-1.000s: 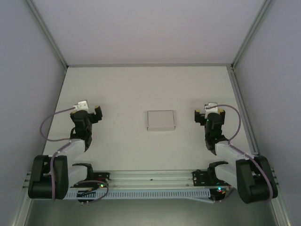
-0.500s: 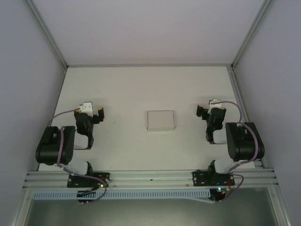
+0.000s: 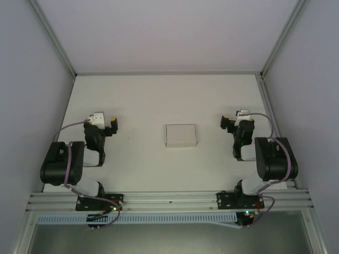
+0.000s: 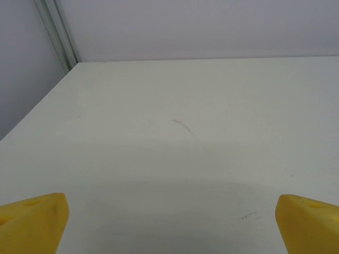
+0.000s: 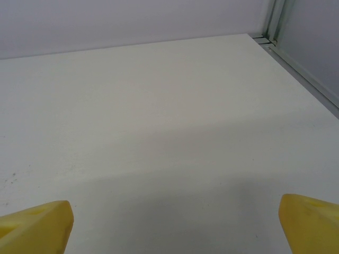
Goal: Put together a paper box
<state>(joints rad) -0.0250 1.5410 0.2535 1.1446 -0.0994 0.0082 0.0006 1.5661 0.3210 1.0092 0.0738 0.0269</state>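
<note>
On the bench (image 3: 132,95), centred, the paper box (image 3: 181,135) lies flat, clear surface all round; left fingers (image 4: 33,221) and right fingers (image 5: 35,225) flank it well apart, spread wide, empty.

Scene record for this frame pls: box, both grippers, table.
paper box: lying on the table, midway between the arms, untouched
left gripper: open, empty, left of the box, apart from it
right gripper: open, empty, right of the box, apart from it
table: white, faint scuff marks
</note>
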